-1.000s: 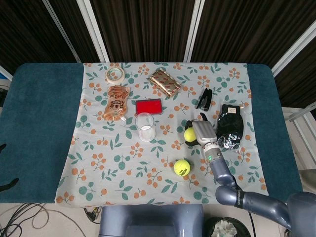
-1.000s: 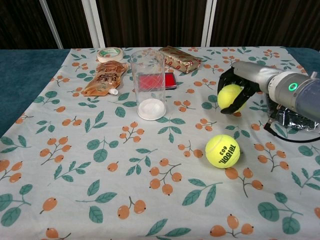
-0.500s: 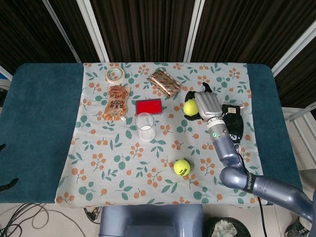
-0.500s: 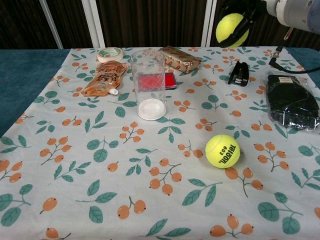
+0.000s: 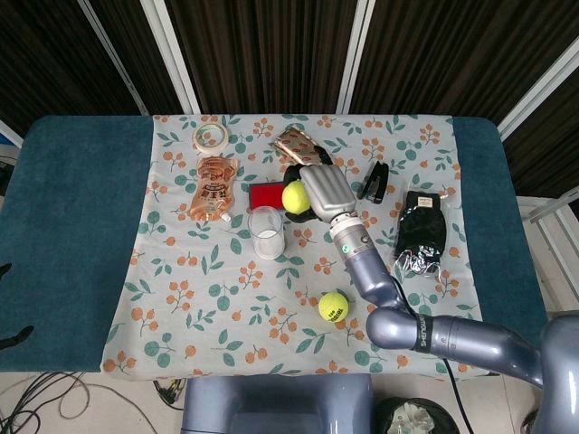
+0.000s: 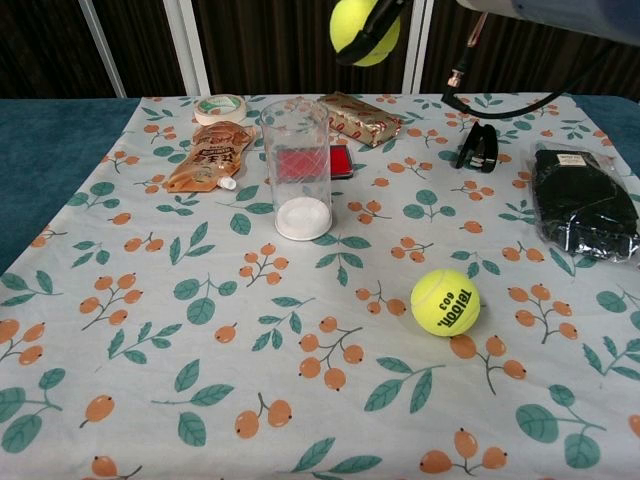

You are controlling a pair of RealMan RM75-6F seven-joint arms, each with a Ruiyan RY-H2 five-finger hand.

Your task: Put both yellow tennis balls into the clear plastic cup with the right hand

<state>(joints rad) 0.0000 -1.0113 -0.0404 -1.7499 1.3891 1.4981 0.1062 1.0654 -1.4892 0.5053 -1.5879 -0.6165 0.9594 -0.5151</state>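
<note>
We are noting the right hand (image 5: 326, 192) gripping a tennis ball (image 5: 295, 196) aloft, the cup (image 5: 266, 232) lying just down-left of it.

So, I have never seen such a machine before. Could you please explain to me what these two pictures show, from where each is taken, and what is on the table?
It is a robot with two arms ending in mechanical hands. Both pictures come from its own cameras: the head view looks down on the table, the chest view looks across it from lower.

Mostly the right hand shows. It holds one yellow tennis ball in its fingers, lifted above the table just right of the clear plastic cup, which stands upright with something white at the bottom. The second tennis ball lies on the flowered cloth, nearer the robot.

Other things there: a roll of tape, an orange pouch, a red flat box, a gold-wrapped packet, a black stapler and a black bag. The left hand is barely visible.
</note>
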